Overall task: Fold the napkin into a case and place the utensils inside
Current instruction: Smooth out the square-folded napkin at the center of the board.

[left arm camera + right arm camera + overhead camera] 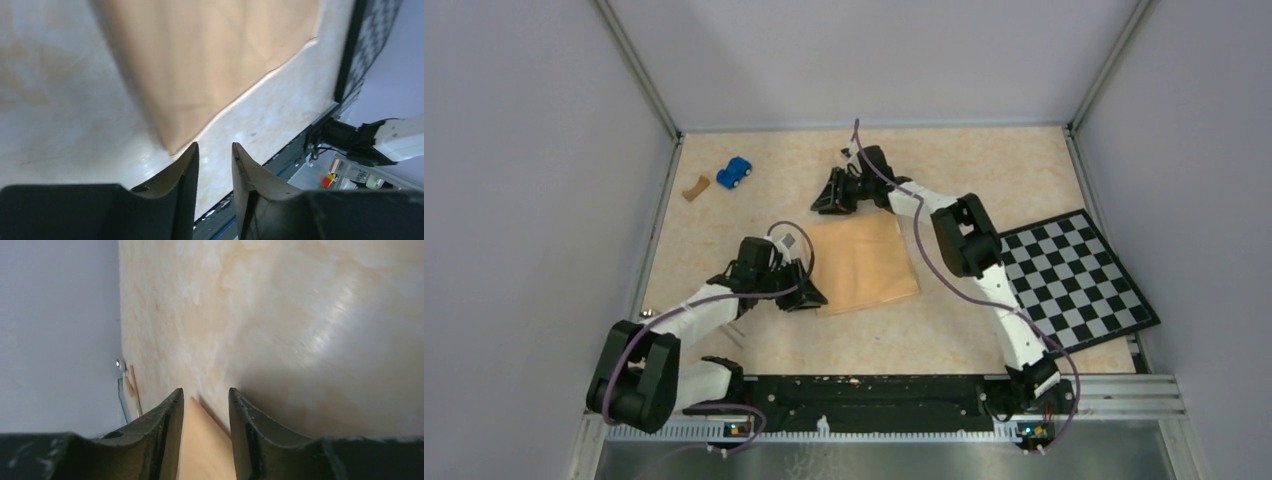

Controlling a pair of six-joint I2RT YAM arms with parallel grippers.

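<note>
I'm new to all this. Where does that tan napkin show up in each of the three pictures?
Top external: the napkin lies near the middle of the table.
Left wrist: it fills the upper middle, one corner near the left tool.
Right wrist: only a corner shows, bottom centre, inside the open right tool.
Shared landmark: the marbled beige table.

White arm links (1014, 325), chunky black joints (967, 238), looping purple cables (857, 132), black tapered tool fingers (184, 180).
</note>
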